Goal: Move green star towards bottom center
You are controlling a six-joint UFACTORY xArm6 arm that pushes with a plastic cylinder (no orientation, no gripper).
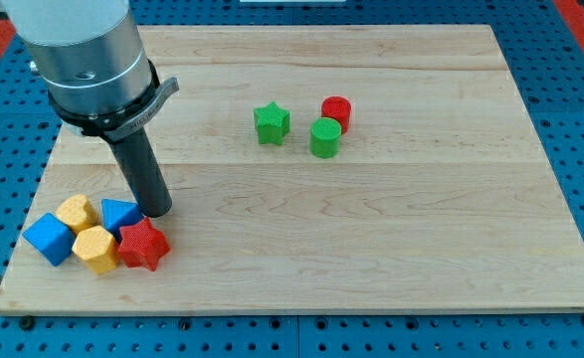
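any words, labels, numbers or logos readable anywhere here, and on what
None: no text, number or logo can be read in this view.
The pale wooden board is bare wood grain.
The green star block, green cylinder, red cylinder, red star, two yellow blocks and two blue blocks are plain.
The arm's grey housing and my tip carry no markings.

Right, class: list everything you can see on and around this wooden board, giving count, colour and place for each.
green star: 1, green, upper middle
green cylinder: 1, green, right of the star
red cylinder: 1, red, just above the green cylinder
blue cube: 1, blue, bottom left
yellow blocks: 2, yellow, bottom left cluster
blue block: 1, blue, same cluster
red star: 1, red, cluster's right
wooden board: 1, light wood
my tip: 1, dark, beside the blue block, far from the green star
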